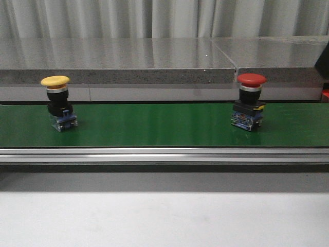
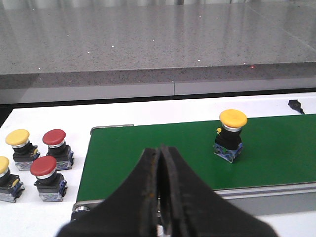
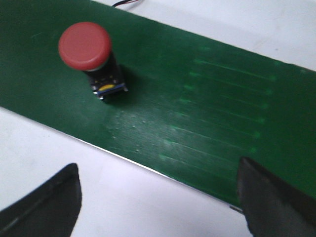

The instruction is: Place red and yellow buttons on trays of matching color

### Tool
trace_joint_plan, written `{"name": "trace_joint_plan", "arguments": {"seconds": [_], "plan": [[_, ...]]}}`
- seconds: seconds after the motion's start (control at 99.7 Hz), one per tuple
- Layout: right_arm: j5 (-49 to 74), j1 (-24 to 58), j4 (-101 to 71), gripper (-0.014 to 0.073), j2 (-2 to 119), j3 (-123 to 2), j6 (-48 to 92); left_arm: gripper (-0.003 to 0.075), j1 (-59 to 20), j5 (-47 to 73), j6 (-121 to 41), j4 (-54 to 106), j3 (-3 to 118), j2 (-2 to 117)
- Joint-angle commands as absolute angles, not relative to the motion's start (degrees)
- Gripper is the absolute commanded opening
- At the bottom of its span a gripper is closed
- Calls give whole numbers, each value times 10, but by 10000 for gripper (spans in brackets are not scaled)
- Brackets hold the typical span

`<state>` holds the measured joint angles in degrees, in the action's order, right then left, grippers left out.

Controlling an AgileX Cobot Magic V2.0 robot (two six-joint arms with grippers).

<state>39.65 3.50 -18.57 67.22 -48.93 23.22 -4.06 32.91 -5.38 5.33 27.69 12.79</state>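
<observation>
A yellow button (image 1: pixel 55 81) stands upright on the left part of the green belt (image 1: pixel 154 126). A red button (image 1: pixel 251 80) stands upright on the belt's right part. The left wrist view has the yellow button (image 2: pixel 232 119) ahead of my left gripper (image 2: pixel 160 151), well apart from it; the jaws are shut together with nothing between them. In the right wrist view my right gripper (image 3: pixel 158 168) is open and empty, with the red button (image 3: pixel 85 43) on the belt beyond its fingers (image 3: pixel 54 197). Only an edge of the red tray is in view, at the front view's far right, and my right gripper's fingertip shows there too.
Several spare red and yellow buttons (image 2: pixel 43 167) stand on the white surface beside the belt's end. A metal rail (image 1: pixel 164 154) runs along the belt's near edge. A grey stone ledge (image 1: pixel 154 62) lies behind the belt. My right gripper's dark fingertip shows at the far right.
</observation>
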Motion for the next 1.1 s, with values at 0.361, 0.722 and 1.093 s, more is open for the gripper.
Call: {"name": "trace_joint_plan", "arguments": {"seconds": [0.361, 0.722, 1.093], "plan": [[348, 91, -197, 632, 838, -617, 241, -19, -45, 287, -48, 60, 291, 133], [376, 89, -197, 142, 891, -658, 241, -19, -45, 287, -48, 60, 291, 133], [464, -3, -197, 72, 891, -783, 234, -19, -45, 287, -48, 60, 291, 133]]}}
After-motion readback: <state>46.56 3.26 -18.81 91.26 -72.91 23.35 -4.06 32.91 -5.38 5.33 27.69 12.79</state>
